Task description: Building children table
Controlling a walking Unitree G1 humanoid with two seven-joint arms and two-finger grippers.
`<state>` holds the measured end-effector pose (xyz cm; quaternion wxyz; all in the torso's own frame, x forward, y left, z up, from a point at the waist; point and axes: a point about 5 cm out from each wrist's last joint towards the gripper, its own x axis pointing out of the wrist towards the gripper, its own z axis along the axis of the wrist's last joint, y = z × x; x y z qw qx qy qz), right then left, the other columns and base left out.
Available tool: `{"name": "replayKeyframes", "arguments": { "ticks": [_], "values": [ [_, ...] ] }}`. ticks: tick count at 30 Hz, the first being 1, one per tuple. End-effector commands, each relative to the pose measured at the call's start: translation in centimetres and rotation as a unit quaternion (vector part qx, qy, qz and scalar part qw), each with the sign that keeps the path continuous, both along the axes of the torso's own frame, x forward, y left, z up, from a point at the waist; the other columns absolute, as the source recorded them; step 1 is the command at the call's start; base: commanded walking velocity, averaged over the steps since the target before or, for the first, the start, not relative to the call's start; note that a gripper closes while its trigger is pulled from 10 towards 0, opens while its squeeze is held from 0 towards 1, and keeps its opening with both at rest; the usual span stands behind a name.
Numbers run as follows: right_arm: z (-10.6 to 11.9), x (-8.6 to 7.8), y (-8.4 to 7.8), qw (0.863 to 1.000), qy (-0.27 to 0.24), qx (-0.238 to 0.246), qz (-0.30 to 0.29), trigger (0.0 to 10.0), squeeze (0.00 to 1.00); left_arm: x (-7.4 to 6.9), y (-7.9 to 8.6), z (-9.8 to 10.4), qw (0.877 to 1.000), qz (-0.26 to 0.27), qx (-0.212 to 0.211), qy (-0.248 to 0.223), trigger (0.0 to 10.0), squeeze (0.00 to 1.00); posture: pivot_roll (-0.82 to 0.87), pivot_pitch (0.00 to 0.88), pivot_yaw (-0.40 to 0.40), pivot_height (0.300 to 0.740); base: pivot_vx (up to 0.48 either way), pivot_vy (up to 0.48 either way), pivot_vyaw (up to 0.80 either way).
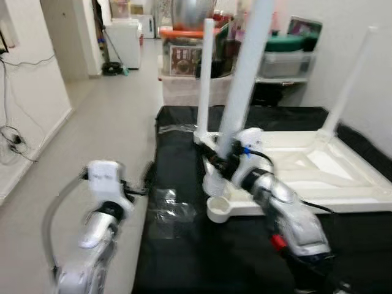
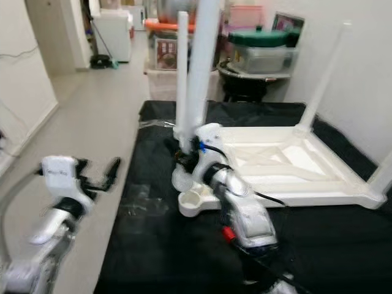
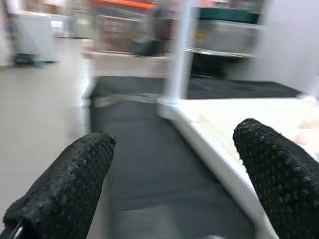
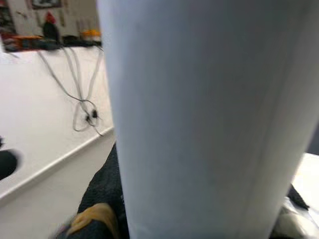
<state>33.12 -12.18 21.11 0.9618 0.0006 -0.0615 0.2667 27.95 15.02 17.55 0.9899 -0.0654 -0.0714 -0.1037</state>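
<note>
A white children's table (image 1: 343, 202) lies upside down on a black cloth (image 1: 184, 257). Two white legs stand fixed at its far corners, one on the left (image 1: 206, 79) and one on the right (image 1: 350, 82). My right gripper (image 1: 224, 163) is shut on a third white leg (image 1: 248, 67), held nearly upright and tilted slightly. Its lower end hangs just above the round socket (image 1: 218, 210) at the near left corner. In the right wrist view this leg (image 4: 209, 124) is pressed close to the camera. My left gripper (image 1: 138, 191) hovers open beside the cloth's left edge, with its padded fingers (image 3: 65, 184) wide apart.
Storage bins and a shelf (image 1: 288, 58) stand right behind the table. A light wall rises at the right. Open grey floor (image 1: 110, 122) runs along the left toward a white appliance (image 1: 125, 40). Cables (image 1: 13, 141) lie by the left wall.
</note>
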Motion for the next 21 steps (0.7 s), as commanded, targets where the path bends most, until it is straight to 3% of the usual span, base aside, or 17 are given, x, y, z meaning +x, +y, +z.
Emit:
{"name": "replayKeyframes", "arguments": {
  "ticks": [1,9,16,21],
  "values": [
    [0.24,-0.02,0.55,1.0,-0.006,0.001,0.009,0.0,0.0,0.05,0.78,-0.34,1.0,0.015,0.007,0.007,10.0,0.0,0.09,0.0,-0.043,0.74,0.0,0.0,0.0],
    [-0.03,-0.05,0.57,1.0,-0.002,-0.004,0.01,0.0,0.0,-0.09,0.77,-0.81,1.0,0.014,0.002,0.017,10.0,0.0,0.08,0.0,-0.042,0.74,0.0,0.0,0.0],
    [0.02,-0.11,0.58,1.0,0.003,0.004,0.014,0.0,0.0,-0.08,0.69,-0.99,1.0,0.01,-0.001,0.024,10.0,0.0,0.08,0.0,-0.042,0.74,0.0,0.384,0.0],
    [0.08,-0.12,0.55,1.0,0.007,0.012,0.016,0.0,0.0,-0.1,0.67,-1.04,1.0,0.009,-0.005,0.025,10.0,0.0,0.08,0.0,-0.042,0.74,0.0,0.443,-0.8]
  ]
}}
